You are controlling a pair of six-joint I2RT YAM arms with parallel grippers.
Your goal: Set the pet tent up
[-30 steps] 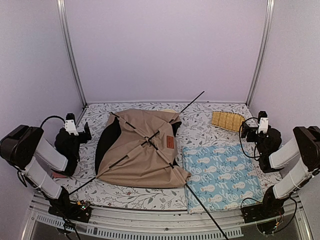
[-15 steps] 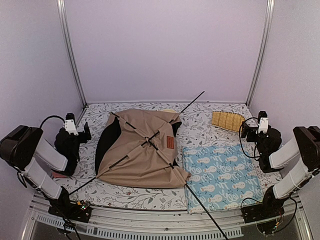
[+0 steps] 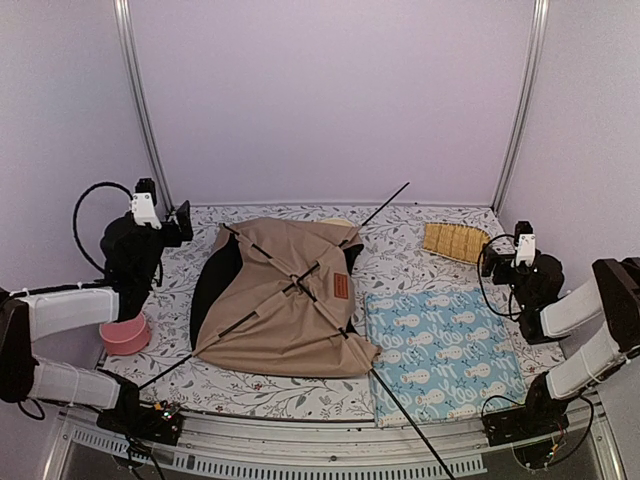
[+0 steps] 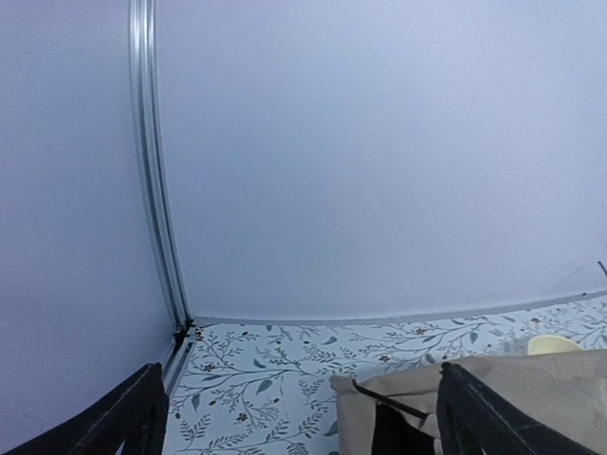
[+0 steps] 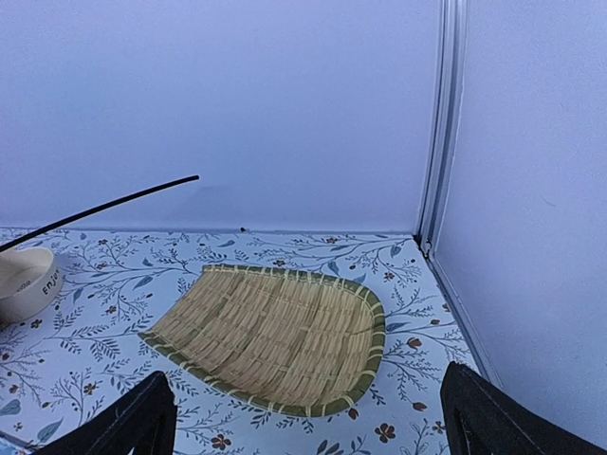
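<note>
The pet tent (image 3: 285, 295) lies collapsed flat in the middle of the table, tan fabric with thin black poles crossing over it, a brown label patch (image 3: 340, 285) and black lining at its left edge. One pole sticks out past the front edge, another toward the back. Its far corner shows in the left wrist view (image 4: 493, 389). My left gripper (image 3: 180, 222) is open and raised above the table left of the tent. My right gripper (image 3: 488, 258) is open at the right side, facing the woven tray (image 5: 275, 336).
A light blue patterned mat (image 3: 445, 350) lies right of the tent. A yellow woven tray (image 3: 452, 241) sits at the back right. A pink bowl (image 3: 125, 335) sits at the left. A cream bowl (image 5: 21, 280) shows behind the tent. Walls enclose the back and sides.
My left arm has lifted and swung toward the back, uncovering the pink bowl. The right arm and the tent have not moved.
</note>
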